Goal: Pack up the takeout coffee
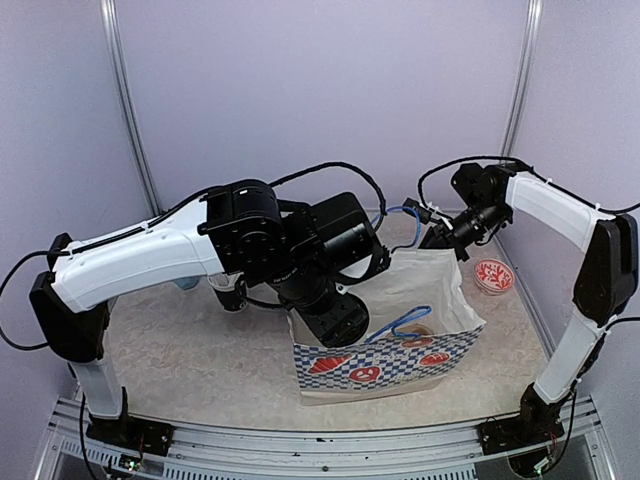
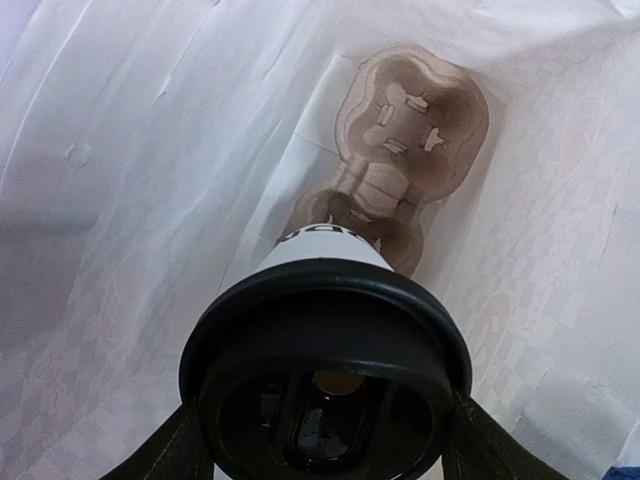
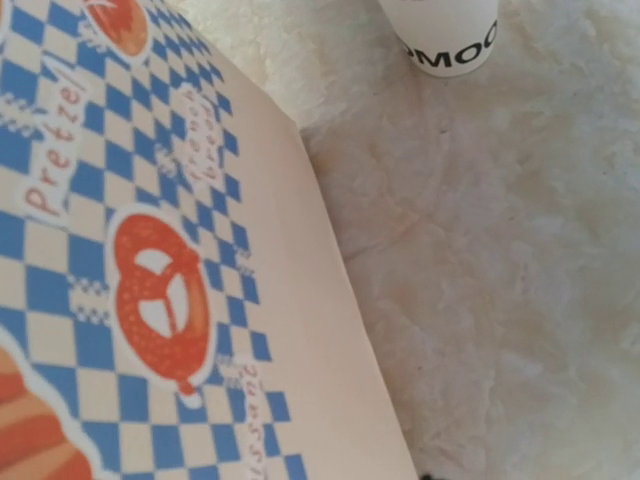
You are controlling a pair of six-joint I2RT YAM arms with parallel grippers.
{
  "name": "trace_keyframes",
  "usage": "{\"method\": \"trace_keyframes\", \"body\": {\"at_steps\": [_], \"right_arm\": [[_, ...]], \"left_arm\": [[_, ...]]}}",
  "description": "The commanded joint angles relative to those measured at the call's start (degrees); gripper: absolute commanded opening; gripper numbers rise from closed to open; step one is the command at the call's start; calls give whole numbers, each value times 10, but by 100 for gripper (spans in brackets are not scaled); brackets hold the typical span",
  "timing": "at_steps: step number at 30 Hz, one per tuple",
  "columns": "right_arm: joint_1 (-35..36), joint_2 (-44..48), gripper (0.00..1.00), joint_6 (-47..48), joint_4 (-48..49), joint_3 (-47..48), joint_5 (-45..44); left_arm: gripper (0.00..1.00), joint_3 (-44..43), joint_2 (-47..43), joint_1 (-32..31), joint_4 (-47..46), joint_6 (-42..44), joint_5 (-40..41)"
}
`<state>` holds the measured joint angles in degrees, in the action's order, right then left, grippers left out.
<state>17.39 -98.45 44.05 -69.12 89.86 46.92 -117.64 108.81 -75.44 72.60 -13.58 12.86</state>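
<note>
Only the base of one cup (image 3: 447, 40) shows, top cropped.

Desk (image 1: 200, 350): pale, mottled top. Paper bag (image 1: 385, 345), blue check with red pretzel prints, stands open mid-desk, toward the front edge. White paper cup (image 3: 450, 35), black lettering, upright near the bag, not touching. Round red-patterned dish (image 1: 493, 276) near the right edge, apart from the bag.

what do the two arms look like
Both match: the left arm and right arm have smooth white shells on the long links, chunky round black joint housings and black bases. Thin black cables loop loosely along each. The left fingers are matte black. No markings are legible.
</note>
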Motion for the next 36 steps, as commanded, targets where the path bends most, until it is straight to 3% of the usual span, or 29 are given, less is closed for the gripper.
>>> {"method": "trace_keyframes", "body": {"at_steps": [1,15,23,32,36], "right_arm": [[-5,21,42,17,0,-13,14],[-5,24,42,28,8,-38,27],[-5,20,42,33,5,-42,20],[-6,19,42,31,-5,-27,15],[-8,22,42,28,-7,-22,18]], "left_arm": [[65,10,5,7,0,9,-27],[65,48,46,41,-19,32,-41],[64,18,65,45,-22,40,-31],[63,-92,-26,18,-12,26,30],[63,-97,-65,16,-14,28,24]]}}
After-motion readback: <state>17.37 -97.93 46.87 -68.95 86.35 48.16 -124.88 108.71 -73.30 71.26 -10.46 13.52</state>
